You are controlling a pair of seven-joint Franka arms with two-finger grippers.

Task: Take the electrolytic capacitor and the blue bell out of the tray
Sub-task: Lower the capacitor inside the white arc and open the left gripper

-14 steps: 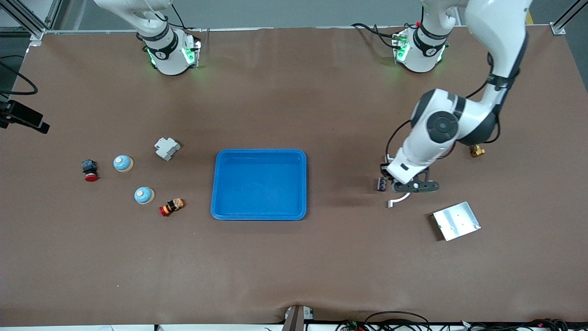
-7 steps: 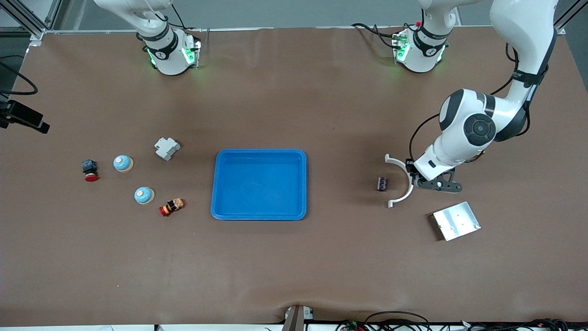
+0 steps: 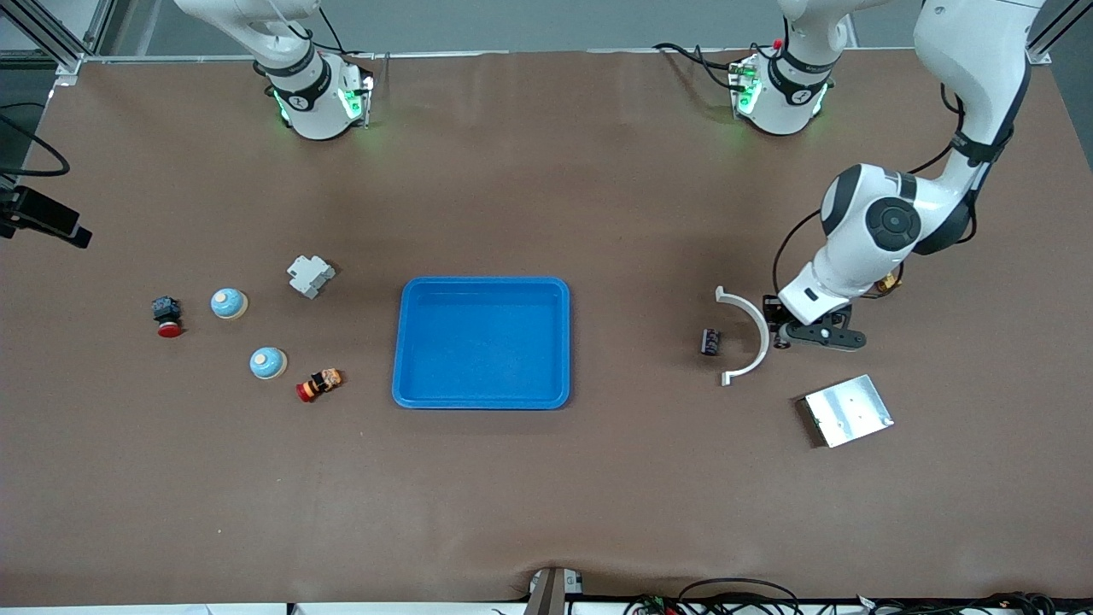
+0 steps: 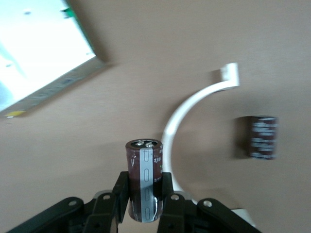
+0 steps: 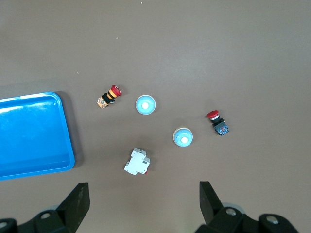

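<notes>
My left gripper [image 3: 781,330] hangs low over the table beside a white curved piece [image 3: 745,335]. In the left wrist view it [image 4: 144,183] is shut on an upright dark brown capacitor [image 4: 144,167]. A second capacitor [image 3: 710,342] lies on the table inside the curve, also in the left wrist view [image 4: 262,137]. Two blue dome bells [image 3: 229,303] [image 3: 268,363] sit toward the right arm's end, and the right wrist view shows both [image 5: 145,105] [image 5: 182,137]. My right gripper [image 5: 143,208] is open and empty, high above them. The blue tray [image 3: 482,280] is empty at mid-table.
A metal plate [image 3: 845,410] lies nearer the front camera than my left gripper. A small brass part [image 3: 888,280] shows under the left arm. A white breaker [image 3: 310,275] and two red push buttons [image 3: 166,316] [image 3: 319,383] lie around the bells.
My left gripper has moved from over the lying capacitor toward the left arm's end, uncovering the white curved piece. The right arm has not moved.
</notes>
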